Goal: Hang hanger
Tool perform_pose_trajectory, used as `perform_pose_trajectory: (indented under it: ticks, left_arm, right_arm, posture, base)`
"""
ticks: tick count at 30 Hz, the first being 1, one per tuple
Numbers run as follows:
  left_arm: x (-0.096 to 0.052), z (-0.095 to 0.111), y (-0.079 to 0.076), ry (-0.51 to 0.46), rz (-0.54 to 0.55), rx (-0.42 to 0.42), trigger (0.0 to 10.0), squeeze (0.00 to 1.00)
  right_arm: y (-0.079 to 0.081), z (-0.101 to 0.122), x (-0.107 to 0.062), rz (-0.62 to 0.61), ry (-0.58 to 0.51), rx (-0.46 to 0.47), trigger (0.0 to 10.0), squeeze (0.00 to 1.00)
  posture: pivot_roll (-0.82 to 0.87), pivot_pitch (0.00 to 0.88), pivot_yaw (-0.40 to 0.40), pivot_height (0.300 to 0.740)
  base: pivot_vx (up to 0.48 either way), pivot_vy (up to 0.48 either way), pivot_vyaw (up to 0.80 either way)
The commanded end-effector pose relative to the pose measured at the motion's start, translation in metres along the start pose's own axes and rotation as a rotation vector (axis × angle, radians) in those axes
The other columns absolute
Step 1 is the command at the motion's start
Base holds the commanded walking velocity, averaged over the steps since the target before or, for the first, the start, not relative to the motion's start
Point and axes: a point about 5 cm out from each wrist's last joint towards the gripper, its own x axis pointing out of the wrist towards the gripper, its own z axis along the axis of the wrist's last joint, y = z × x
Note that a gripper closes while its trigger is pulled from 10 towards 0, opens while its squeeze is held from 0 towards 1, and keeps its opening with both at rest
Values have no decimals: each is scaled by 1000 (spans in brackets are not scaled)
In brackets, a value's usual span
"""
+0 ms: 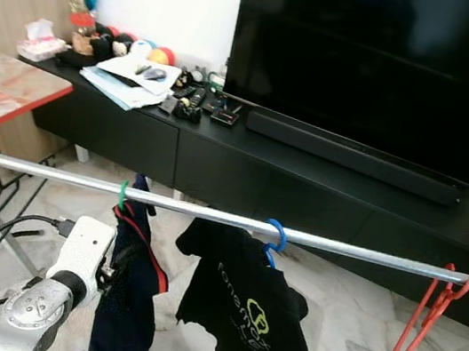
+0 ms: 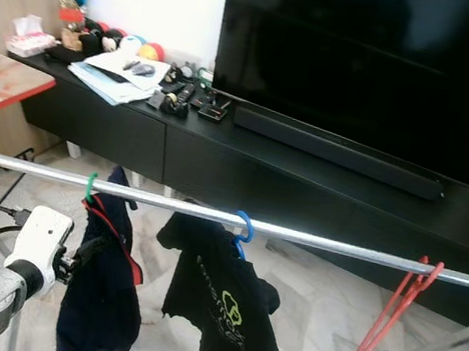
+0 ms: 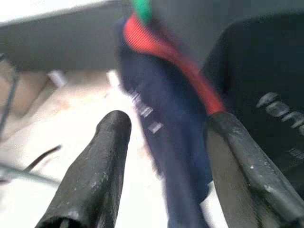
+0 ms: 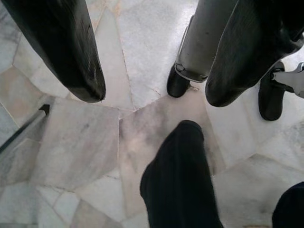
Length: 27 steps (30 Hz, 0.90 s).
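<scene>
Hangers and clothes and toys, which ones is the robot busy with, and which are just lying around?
Busy with: green hanger, navy shirt, rail, left gripper open beside the shirt.

Lying around: black shirt, red hanger, papers, balls, tissue box, TV.

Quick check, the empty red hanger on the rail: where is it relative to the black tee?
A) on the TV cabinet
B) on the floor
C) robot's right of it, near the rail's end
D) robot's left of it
C: the red hanger hangs bare from the rail, on the robot's right of the black tee on its blue hook.
</scene>
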Motion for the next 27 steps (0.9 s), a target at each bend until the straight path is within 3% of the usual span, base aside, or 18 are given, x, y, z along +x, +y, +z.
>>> perform_pose_trajectory:
  ticks: [1, 7, 17, 24, 25, 26, 27]
  left_arm:
    - [4, -5, 1, 51, 17, 15, 10000, 0]
    - [20, -9, 0, 91, 2, 6, 10000, 0]
    - [37, 5, -3, 51, -7, 6, 10000, 0]
    - [43, -4, -11, 69, -21, -11, 10000, 0]
    - [44, -5, -12, 73, -25, -22, 5176, 0]
    - [44, -7, -13, 77, -27, -28, 2157, 0]
    - [46, -9, -14, 81, -30, -48, 0, 0]
  right_arm:
    - [-2, 0, 0, -6, 4, -1, 10000, 0]
    - [-1, 1, 0, -4, 1, -3, 10000, 0]
    - [-1, 2, 0, -6, -1, -5, 10000, 0]
    - [-1, 2, 0, -5, -2, -7, 10000, 0]
    - [-1, 2, 0, -5, -2, -7, 10000, 0]
    - [-1, 2, 0, -5, -2, -6, 10000, 0]
    - [-1, 2, 0, -5, -2, -5, 10000, 0]
  posture:
    - [134, 0, -54, 740]
    - [129, 0, -54, 740]
    - [122, 0, -56, 740]
    - [115, 0, -55, 740]
    - [114, 0, -55, 740]
    - [111, 0, -54, 740]
    - [110, 0, -55, 740]
  base:
    - [0, 0, 0]
    - [0, 0, 0]
    - [0, 0, 0]
    - [0, 0, 0]
    - [0, 0, 0]
    - [0, 0, 0]
    - [0, 0, 0]
